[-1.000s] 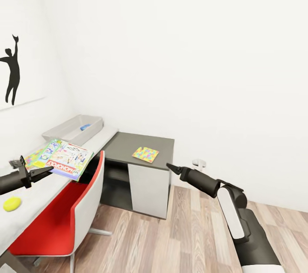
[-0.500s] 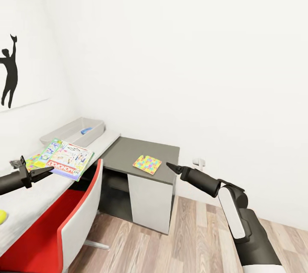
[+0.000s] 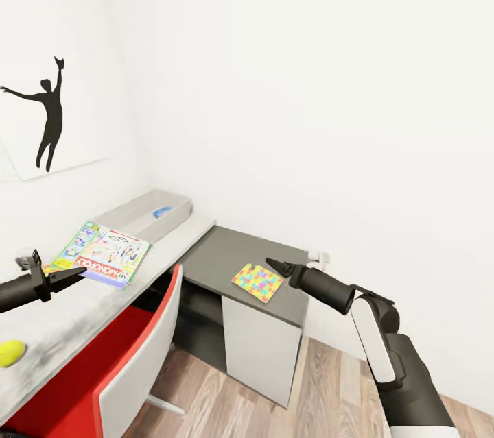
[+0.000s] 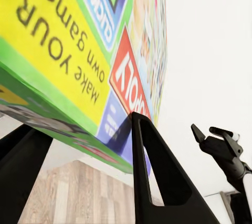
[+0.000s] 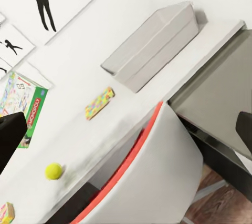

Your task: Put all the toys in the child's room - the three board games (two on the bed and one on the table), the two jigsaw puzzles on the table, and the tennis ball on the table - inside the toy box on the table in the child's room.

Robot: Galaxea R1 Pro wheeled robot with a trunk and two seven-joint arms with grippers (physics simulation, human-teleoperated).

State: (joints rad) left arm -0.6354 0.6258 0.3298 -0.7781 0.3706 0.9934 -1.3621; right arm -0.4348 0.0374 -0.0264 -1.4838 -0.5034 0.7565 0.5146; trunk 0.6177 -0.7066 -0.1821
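Observation:
A Monopoly board game (image 3: 103, 254) hangs tilted over the long grey table (image 3: 82, 301), with my left gripper (image 3: 65, 277) shut on its near edge. The left wrist view shows that box (image 4: 79, 40) pinched between the two black fingers (image 4: 152, 176). The grey toy box (image 3: 147, 214) stands at the table's far end with a blue item inside. A yellow tennis ball (image 3: 10, 353) lies near the table's front. One colourful jigsaw puzzle (image 3: 257, 282) lies on the dark side desk, another (image 5: 100, 103) on the grey table. My right gripper (image 3: 278, 265) hovers open beside the desk puzzle.
A red and white chair (image 3: 137, 356) is pushed against the grey table. The dark desk (image 3: 226, 256) with its white cabinet stands in the corner against the white wall. Silhouette pictures (image 3: 48, 119) hang above the table. Wooden floor shows to the right.
The whole head picture has shifted right and the table looks nearer, so the camera has moved. The board game stays in my left gripper. Both arms keep their pose.

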